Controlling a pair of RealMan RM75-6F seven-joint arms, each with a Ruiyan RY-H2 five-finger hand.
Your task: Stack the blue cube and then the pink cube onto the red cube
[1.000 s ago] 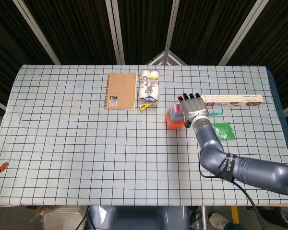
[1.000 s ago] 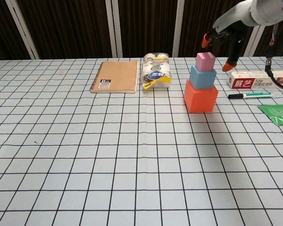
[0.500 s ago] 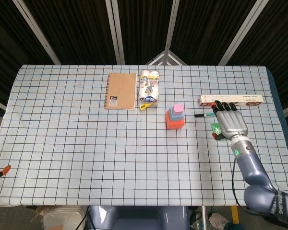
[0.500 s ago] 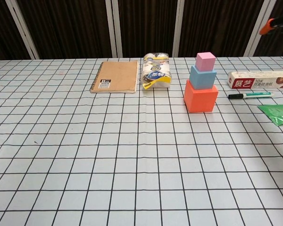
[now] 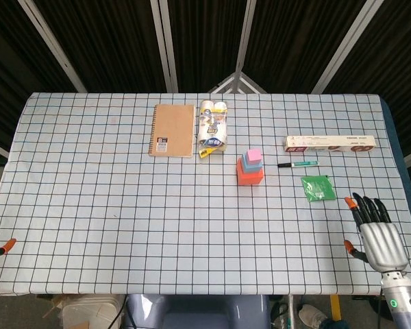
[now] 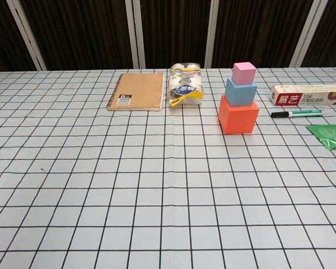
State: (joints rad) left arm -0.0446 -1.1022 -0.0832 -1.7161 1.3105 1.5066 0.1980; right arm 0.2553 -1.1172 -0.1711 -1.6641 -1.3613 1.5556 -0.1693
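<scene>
On table centre-right: red cube (image 6: pixel 238 115), matte, sharp-edged, w/ smaller blue cube (image 6: pixel 240 91) on top and smallest pink cube (image 6: pixel 244 73) on that; 3-tier stack upright, each touching the one below. Checked tablecloth (image 5: pixel 123 205), white w/ black grid, smooth.

Far of stack, left: kraft spiral notebook (image 6: pixel 136 91), flat; just right of it a glossy plastic tissue pack (image 6: pixel 185 84). Right of stack: long baking-paper box (image 6: pixel 309 94), thin marker (image 6: pixel 295 113) just near of it, green foil sachet (image 6: pixel 329 134) nearer still, crinkled.

Right hand (image 5: pixel 378 233) at near-right table edge, well apart from stack, fingers straight and spread, holding nothing; not seen in chest view. Left hand: only orange fingertips (image 5: pixel 0 245) show at far-left edge, state can't tell.

Vs 0.5 s ago: right hand has pulled back from beside the baking-paper box/sachet to table edge; stack unchanged.
</scene>
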